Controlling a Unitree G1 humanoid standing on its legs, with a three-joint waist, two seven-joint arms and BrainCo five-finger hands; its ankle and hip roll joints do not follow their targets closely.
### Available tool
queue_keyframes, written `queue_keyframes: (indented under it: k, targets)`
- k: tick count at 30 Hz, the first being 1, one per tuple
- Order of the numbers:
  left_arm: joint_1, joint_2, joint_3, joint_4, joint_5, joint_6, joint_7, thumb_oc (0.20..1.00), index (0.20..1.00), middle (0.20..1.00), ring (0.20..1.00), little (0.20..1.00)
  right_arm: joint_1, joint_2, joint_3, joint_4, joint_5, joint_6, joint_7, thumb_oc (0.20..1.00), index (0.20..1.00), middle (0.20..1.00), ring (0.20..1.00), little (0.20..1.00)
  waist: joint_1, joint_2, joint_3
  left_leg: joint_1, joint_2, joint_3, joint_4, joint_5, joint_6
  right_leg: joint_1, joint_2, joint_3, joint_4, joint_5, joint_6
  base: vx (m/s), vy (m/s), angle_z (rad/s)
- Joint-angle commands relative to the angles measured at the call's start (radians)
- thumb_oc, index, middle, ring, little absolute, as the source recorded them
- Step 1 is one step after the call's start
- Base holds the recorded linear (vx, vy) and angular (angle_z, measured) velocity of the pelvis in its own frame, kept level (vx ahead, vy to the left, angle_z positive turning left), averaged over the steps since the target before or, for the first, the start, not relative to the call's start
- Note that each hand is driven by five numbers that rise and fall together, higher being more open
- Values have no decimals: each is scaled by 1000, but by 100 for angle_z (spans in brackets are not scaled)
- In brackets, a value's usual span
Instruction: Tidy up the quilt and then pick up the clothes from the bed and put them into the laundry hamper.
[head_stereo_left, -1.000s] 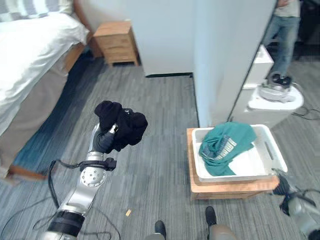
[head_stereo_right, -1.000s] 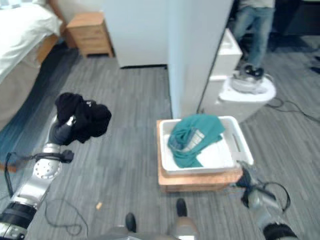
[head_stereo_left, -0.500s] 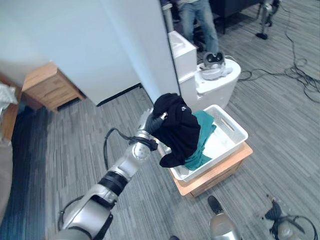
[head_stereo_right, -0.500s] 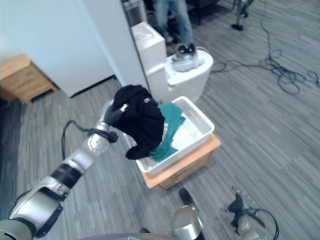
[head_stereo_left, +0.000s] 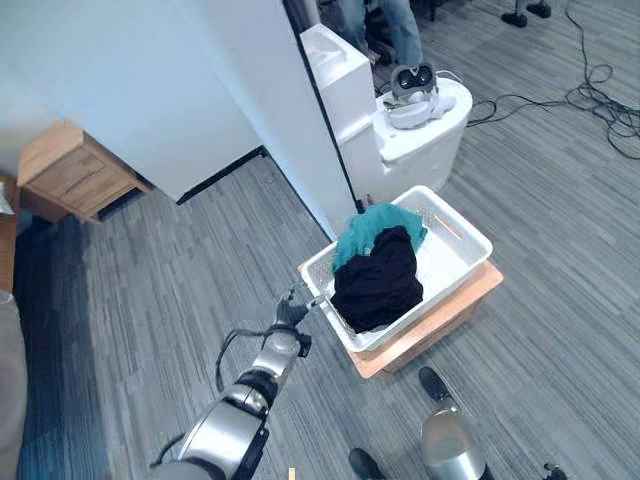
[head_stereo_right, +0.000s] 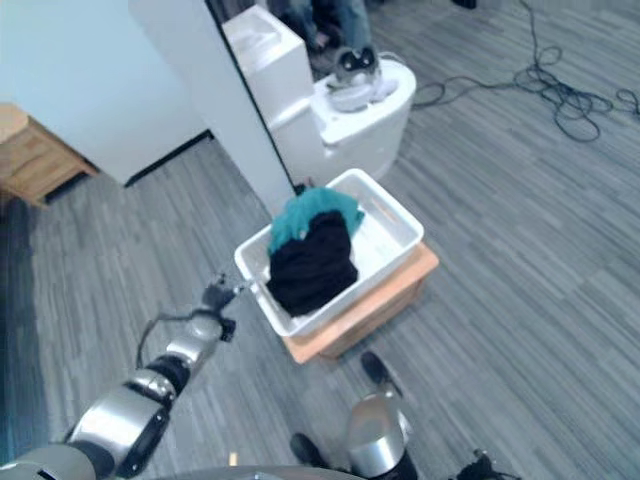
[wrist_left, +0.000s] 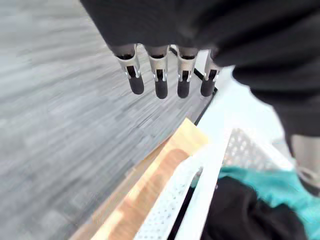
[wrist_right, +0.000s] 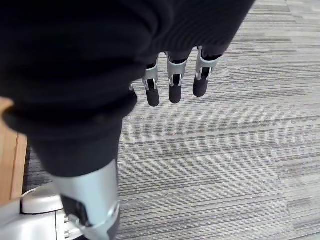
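Both hands hung empty, fingers straight: the right hand (wrist_right: 172, 82) over bare floor (wrist_right: 240, 145), the left hand (head_stereo_left: 290, 312) just beside the hamper (head_stereo_left: 462, 240), where black clothes (head_stereo_left: 378, 282) lay on a teal garment (head_stereo_left: 372, 228).

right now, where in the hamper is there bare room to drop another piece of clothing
The free patch is the white hamper's end beside the white round unit, its floor bare. The other end is crowded: the black garment heaped there, the teal garment beside it. The left hand hangs open outside that corner.
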Motion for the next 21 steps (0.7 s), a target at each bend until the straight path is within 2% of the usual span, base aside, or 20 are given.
queue_keyframes:
  k: [1,2,3,4,5,7,8,11,14,17,21]
  targets:
    - [28,106,-6,-26,-82,-70,-11,1000,1000,1000,1000,1000,56,38,29,67,6,31,19,1000,1000,1000,1000,1000,51,-89,-77,-4,53,-61,4,3,-54,97,-7,-56,-4,-173,2,1,-37,18]
    - [28,107,-5,-26,-82,-70,-11,1000,1000,1000,1000,1000,56,38,30,67,6,31,19,1000,1000,1000,1000,1000,52,-89,-80,-8,55,-60,4,5,-55,92,-6,-55,-4,-171,1,-23,-34,29]
    - [75,148,10,-72,-33,-77,8,1000,1000,1000,1000,1000,56,47,46,72,-17,30,27,1000,1000,1000,1000,1000,95,-102,-87,-5,59,-80,4,6,-57,112,-5,-76,-4,-177,-2,-29,-24,28]
    - [77,148,10,-73,-32,-76,9,1000,1000,1000,1000,1000,57,47,47,72,-17,29,27,1000,1000,1000,1000,1000,93,-102,-88,-5,59,-81,4,7,-57,112,-5,-77,-4,-177,-2,-33,-26,33]
    - [118,169,42,-111,-32,-85,28,1000,1000,1000,1000,1000,46,54,64,65,-34,30,25,1000,1000,1000,1000,1000,128,-114,-90,-1,60,-98,4,6,-57,132,-4,-97,-4,-184,-5,-3,-14,38]
    - [146,174,63,-125,-39,-85,34,1000,1000,1000,1000,1000,39,57,82,50,-48,27,26,1000,1000,1000,1000,1000,144,-122,-89,0,60,-109,4,5,-55,142,-4,-108,-4,-189,-8,-11,-18,42]
    - [205,176,103,-122,-55,-86,59,1000,1000,1000,1000,1000,13,65,101,22,-60,24,14,1000,1000,1000,1000,1000,177,-135,-93,-3,60,-127,4,7,-54,153,-5,-125,-4,-192,-10,-33,3,35]
    - [277,165,140,23,-6,-55,54,1000,1000,1000,1000,1000,-48,58,97,-31,-44,16,-3,1000,1000,1000,1000,1000,216,-151,-101,-10,53,-145,4,4,-52,159,-12,-145,-4,-193,-10,-39,34,33]
    - [348,143,128,160,144,-13,51,1000,1000,1000,1000,1000,-96,67,109,-76,-14,-3,-10,1000,1000,1000,1000,1000,251,-167,-110,-8,49,-159,4,-1,-47,172,-16,-159,-4,-196,-12,-3,39,21]
    - [414,103,153,277,176,25,58,1000,1000,1000,1000,1000,-143,70,103,-119,29,-11,-27,1000,1000,1000,1000,1000,280,-177,-118,-9,43,-176,4,-6,-41,181,-23,-175,-4,-199,-9,-11,64,24]
    - [465,53,149,340,208,48,40,1000,1000,1000,1000,1000,-184,89,106,-138,57,-14,-30,1000,1000,1000,1000,1000,309,-189,-127,-13,36,-191,4,-10,-33,185,-30,-190,-4,-197,-7,-25,56,15]
